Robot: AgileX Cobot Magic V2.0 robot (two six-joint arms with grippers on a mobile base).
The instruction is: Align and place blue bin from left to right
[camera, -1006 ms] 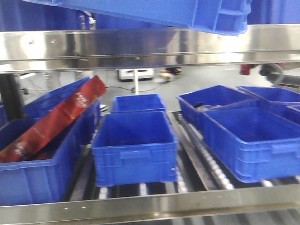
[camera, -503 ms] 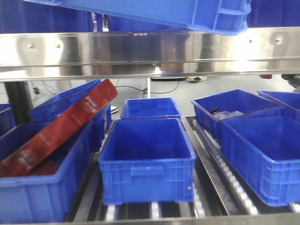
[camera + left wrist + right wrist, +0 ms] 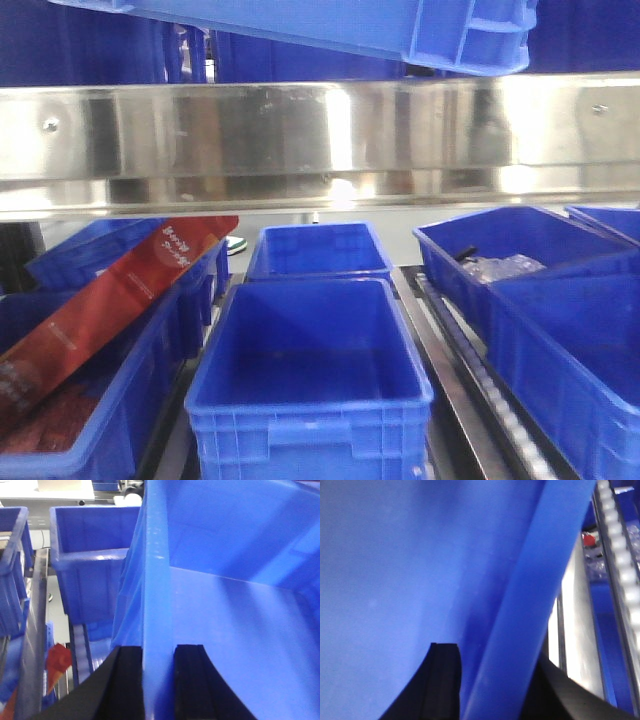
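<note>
Only in wrist views: left fingers [image 3: 126, 685] and right fingers [image 3: 442, 680] tight astride blue bin [image 3: 235, 610] rim.

The left gripper [image 3: 158, 652] has two matte black, blocky plastic fingers [image 3: 192, 680] with flat, square-cut tips. The outer one widens downward in a broad sloping bevel. The right gripper [image 3: 495, 655] shows one flat-topped black finger [image 3: 444, 680] and, opposite it, a rounded, darker one.

The blue bin [image 3: 225, 610] is bright blue, the left fingers [image 3: 125, 680] black, the box [image 3: 120, 295] red with white lettering.
</note>
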